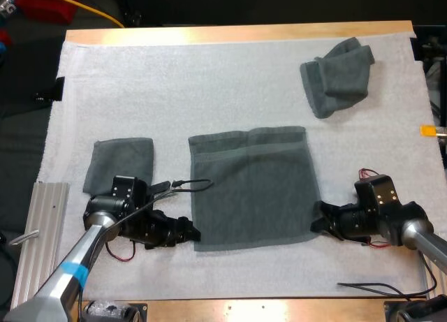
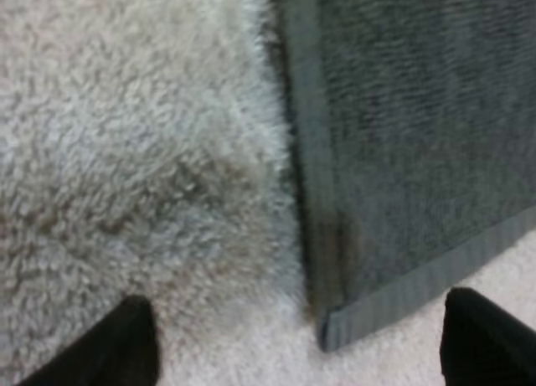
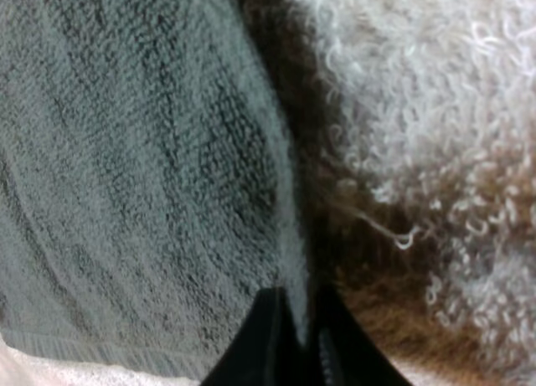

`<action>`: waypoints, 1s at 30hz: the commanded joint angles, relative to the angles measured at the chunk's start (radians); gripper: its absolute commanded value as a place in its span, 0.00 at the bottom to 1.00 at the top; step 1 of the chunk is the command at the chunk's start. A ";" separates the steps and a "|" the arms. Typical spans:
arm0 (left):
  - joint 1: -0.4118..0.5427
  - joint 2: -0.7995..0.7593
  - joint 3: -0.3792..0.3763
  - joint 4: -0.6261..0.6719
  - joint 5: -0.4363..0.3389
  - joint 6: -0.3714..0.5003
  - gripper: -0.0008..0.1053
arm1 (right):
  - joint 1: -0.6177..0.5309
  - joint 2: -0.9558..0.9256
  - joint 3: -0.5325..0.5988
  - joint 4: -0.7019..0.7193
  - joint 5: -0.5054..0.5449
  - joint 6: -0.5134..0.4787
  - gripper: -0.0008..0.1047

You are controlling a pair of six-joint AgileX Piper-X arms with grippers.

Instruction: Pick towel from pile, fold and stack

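A white mat (image 1: 209, 70) covers the wooden table (image 1: 230, 33). A spread towel (image 1: 250, 186) lies flat on the middle of the mat. The right gripper (image 1: 318, 223) pinches the towel's near right edge. The left gripper (image 1: 193, 232) stands wide at its near left corner, gripping nothing. A folded towel (image 1: 120, 161) lies to the left and a crumpled towel (image 1: 336, 76) at the far right.
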 commanded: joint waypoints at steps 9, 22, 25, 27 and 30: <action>-0.006 0.091 -0.001 -0.017 0.116 -0.003 0.65 | -0.002 0.004 0.007 0.010 -0.001 -0.003 0.02; -0.174 0.134 -0.001 -0.106 0.138 -0.111 0.65 | -0.002 0.004 0.007 0.010 -0.007 -0.003 0.02; -0.219 0.134 -0.001 -0.149 0.138 -0.159 0.65 | -0.002 0.004 0.007 0.010 -0.011 -0.003 0.02; -0.236 0.134 -0.001 -0.169 0.138 -0.174 0.65 | -0.002 0.004 0.007 0.010 -0.013 -0.003 0.02; -0.238 0.134 -0.001 -0.172 0.138 -0.180 0.65 | -0.002 0.004 0.007 0.010 -0.016 -0.003 0.02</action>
